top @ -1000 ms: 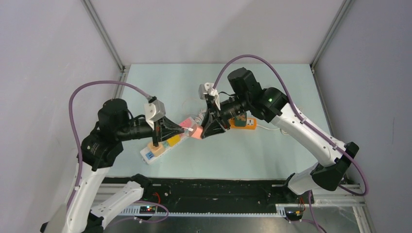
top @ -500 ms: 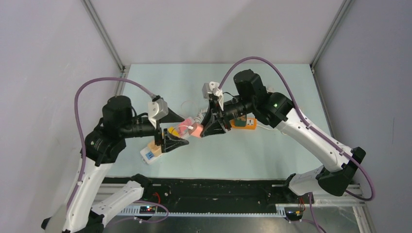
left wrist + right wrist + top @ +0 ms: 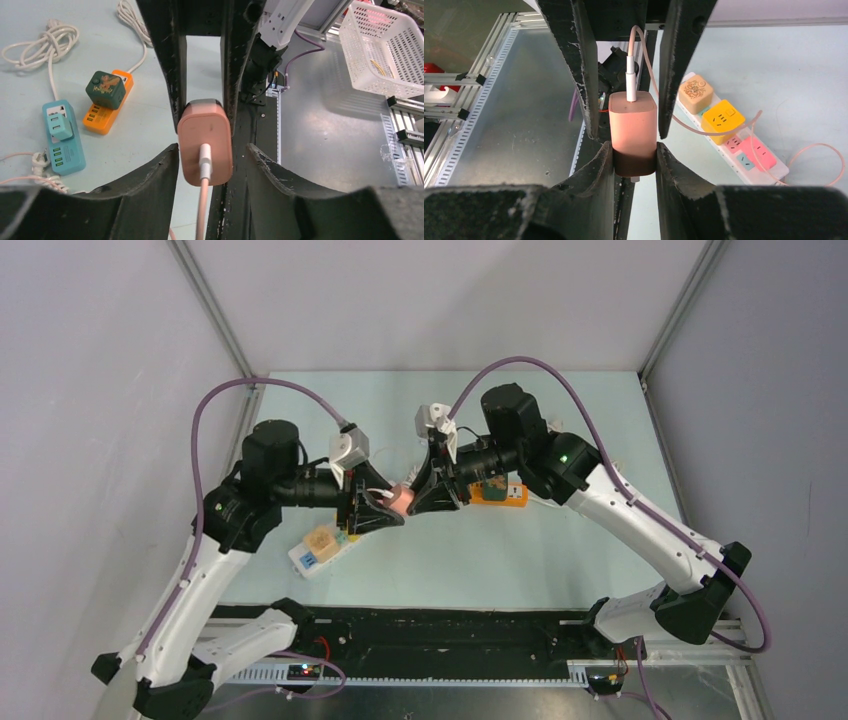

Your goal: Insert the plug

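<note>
A pink plug (image 3: 400, 500) with a pink cable hangs in the air above the table, and my right gripper (image 3: 424, 498) is shut on its prong end. The right wrist view shows the plug (image 3: 632, 125) clamped between my right gripper (image 3: 634, 150) fingers. My left gripper (image 3: 383, 510) faces it from the other side. In the left wrist view the plug's (image 3: 205, 142) cable end sits between my left gripper (image 3: 211, 150) fingers, which stand open with a gap at the right finger. A white power strip (image 3: 318, 550) with a beige cube and a yellow cube lies below.
An orange power strip (image 3: 107, 107) with a green cube plug and a teal power strip (image 3: 62, 137) lie further back, with a coiled white cable (image 3: 40, 42) nearby. A white wire basket (image 3: 385, 50) stands beyond the table edge. The pink cable loops over the white strip (image 3: 744, 150).
My left gripper has opened and moved right, up to the plug's cable end. The right gripper has stayed almost in place with the plug.
</note>
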